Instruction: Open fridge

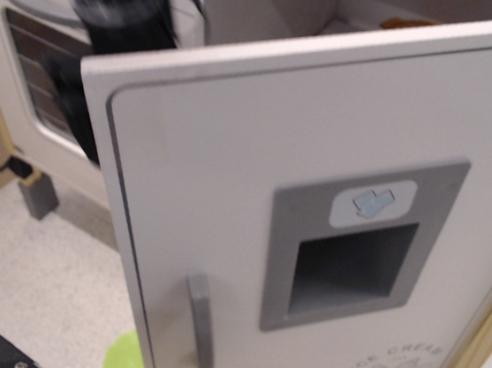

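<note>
The white fridge door stands swung open toward the camera, hinged at the right. Its vertical grey handle is at the lower left, the grey ice-dispenser recess and blue ice-cube sticker at the right, and the logo at the bottom right is blurred. The fridge's inside shows above the door's top edge. My black gripper is a blurred dark shape at the upper left, behind the door's free edge. Its fingers are blurred and partly hidden by the door.
The white oven door with window and horizontal grey handle is at the left, shut. A green plate lies on the speckled floor below the fridge door. A grey block stands under the oven. A wooden panel runs along the left edge.
</note>
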